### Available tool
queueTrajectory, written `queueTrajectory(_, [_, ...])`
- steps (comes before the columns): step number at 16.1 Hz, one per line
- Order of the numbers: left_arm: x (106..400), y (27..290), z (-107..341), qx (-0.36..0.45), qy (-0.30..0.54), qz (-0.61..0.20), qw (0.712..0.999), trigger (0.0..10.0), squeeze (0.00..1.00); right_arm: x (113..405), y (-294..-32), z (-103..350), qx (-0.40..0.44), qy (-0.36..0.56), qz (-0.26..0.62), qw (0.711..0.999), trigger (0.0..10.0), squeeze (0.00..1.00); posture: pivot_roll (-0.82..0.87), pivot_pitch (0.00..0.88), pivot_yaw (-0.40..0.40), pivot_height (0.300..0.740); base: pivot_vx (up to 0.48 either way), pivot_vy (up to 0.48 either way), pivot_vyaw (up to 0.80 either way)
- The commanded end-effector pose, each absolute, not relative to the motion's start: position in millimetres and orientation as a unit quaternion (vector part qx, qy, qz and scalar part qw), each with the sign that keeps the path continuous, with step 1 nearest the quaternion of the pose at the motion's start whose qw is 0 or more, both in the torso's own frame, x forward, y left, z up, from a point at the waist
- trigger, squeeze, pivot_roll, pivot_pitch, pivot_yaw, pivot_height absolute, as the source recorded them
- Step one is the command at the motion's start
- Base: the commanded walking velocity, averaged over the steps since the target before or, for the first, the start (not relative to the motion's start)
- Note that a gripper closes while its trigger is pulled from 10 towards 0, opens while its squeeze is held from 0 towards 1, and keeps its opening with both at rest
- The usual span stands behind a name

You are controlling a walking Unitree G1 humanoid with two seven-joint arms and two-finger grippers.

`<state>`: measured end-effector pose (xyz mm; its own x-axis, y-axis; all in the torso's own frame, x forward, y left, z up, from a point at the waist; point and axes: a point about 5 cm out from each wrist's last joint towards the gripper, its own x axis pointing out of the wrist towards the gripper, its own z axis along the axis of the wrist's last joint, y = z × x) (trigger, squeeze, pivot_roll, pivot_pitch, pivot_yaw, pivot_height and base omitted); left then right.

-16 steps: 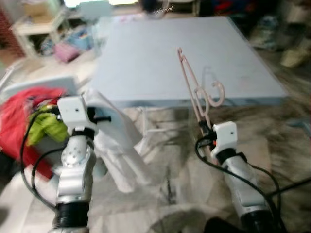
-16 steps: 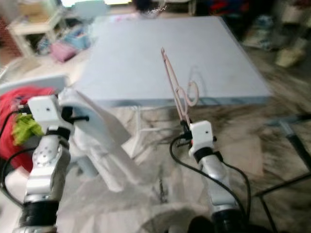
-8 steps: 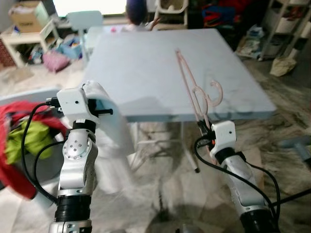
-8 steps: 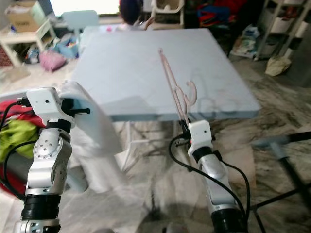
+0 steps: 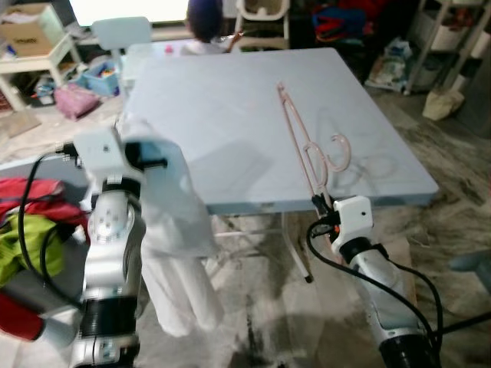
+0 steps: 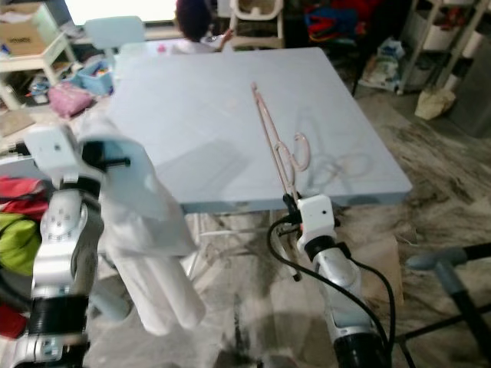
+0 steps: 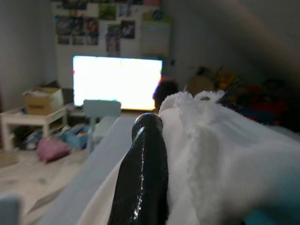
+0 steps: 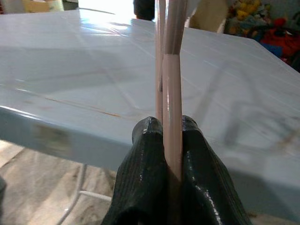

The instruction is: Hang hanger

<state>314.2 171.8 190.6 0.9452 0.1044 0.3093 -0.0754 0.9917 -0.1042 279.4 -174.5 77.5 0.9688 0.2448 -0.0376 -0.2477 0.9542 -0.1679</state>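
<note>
Right tool [image 5: 317,201] pinches the pink hanger [image 5: 305,145] at the bench [image 5: 230,107] front edge; left tool [image 7: 143,178] seemingly clamps white cloth [image 5: 178,230]. Bench top open beyond. View is sharper than before, bench nearer.

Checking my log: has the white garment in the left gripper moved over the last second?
Yes. The white garment in the left gripper has swung from slanting toward the table to hanging straight down.
</note>
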Motion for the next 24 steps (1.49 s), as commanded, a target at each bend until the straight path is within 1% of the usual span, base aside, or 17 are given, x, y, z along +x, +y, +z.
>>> queueTrajectory(1, [315, 170, 200, -0.043, -0.18, 0.037, 0.982, 10.0, 0.0, 282, -180, 84, -0.089, -0.002, 0.115, 0.989, 10.0, 0.0, -0.06, 0.0, 0.032, 0.74, 0.386, 0.281, 0.0])
queueTrajectory(10, [318, 173, 202, -0.039, -0.181, 0.038, 0.982, 10.0, 0.0, 281, -180, 84, -0.089, -0.006, 0.112, 0.99, 10.0, 0.0, -0.06, 0.0, 0.037, 0.74, 0.446, 0.0, 0.0])
queueTrajectory(12, [323, 176, 207, -0.04, -0.183, 0.04, 0.982, 10.0, 0.0, 281, -179, 85, -0.091, -0.008, 0.111, 0.99, 10.0, 0.0, -0.06, 0.0, 0.039, 0.74, 0.276, 0.0, 0.0])
queueTrajectory(14, [335, 166, 223, -0.032, -0.202, -0.002, 0.979, 10.0, 0.0, 281, -180, 84, -0.094, -0.006, 0.111, 0.989, 10.0, 0.0, -0.05, 0.0, 0.035, 0.74, 0.0, 0.0, 0.0])
queueTrajectory(15, [342, 167, 230, -0.028, -0.21, -0.003, 0.977, 10.0, 0.0, 281, -179, 84, -0.093, -0.006, 0.111, 0.989, 10.0, 0.0, -0.06, 0.0, 0.038, 0.74, 0.0, 0.0, 0.0])
queueTrajectory(16, [349, 173, 238, -0.042, -0.213, 0.013, 0.976, 10.0, 0.0, 282, -180, 84, -0.091, -0.006, 0.111, 0.99, 10.0, 0.0, -0.07, 0.0, 0.039, 0.74, 0.0, 0.0, 0.0])
queueTrajectory(17, [357, 180, 245, -0.074, -0.211, 0.035, 0.974, 10.0, 0.0, 282, -182, 87, -0.091, -0.009, 0.107, 0.99, 10.0, 0.0, -0.07, 0.0, 0.039, 0.74, 0.0, 0.0, 0.0])
queueTrajectory(18, [364, 185, 250, -0.08, -0.209, 0.047, 0.974, 10.0, 0.0, 282, -186, 88, -0.094, -0.01, 0.099, 0.991, 10.0, 0.0, -0.07, 0.0, 0.039, 0.74, 0.0, 0.0, 0.0])
queueTrajectory(20, [386, 201, 259, -0.062, -0.183, 0.081, 0.978, 10.0, 0.0, 280, -193, 86, -0.095, -0.002, 0.087, 0.992, 10.0, 0.0, -0.09, 0.0, 0.045, 0.74, 0.0, 0.0, 0.0])
queueTrajectory(21, [395, 212, 268, -0.034, -0.18, 0.095, 0.979, 10.0, 0.0, 279, -192, 86, -0.098, -0.003, 0.092, 0.991, 10.0, 0.0, -0.1, 0.0, 0.042, 0.74, 0.0, 0.0, 0.0])
queueTrajectory(22, [399, 219, 274, -0.03, -0.178, 0.101, 0.978, 10.0, 0.0, 279, -191, 87, -0.099, -0.004, 0.094, 0.991, 10.0, 0.0, -0.1, 0.0, 0.043, 0.74, 0.0, 0.0, 0.0])
queueTrajectory(23, [406, 235, 287, -0.012, -0.163, 0.12, 0.979, 10.0, 0.0, 279, -190, 89, -0.103, -0.006, 0.096, 0.99, 10.0, 0.0, -0.11, 0.0, 0.047, 0.74, 0.0, 0.0, 0.0])
queueTrajectory(24, [408, 243, 296, 0.004, -0.157, 0.135, 0.978, 10.0, 0.0, 279, -192, 89, -0.105, -0.006, 0.094, 0.99, 10.0, 0.0, -0.11, 0.0, 0.047, 0.74, 0.0, 0.0, 0.0])
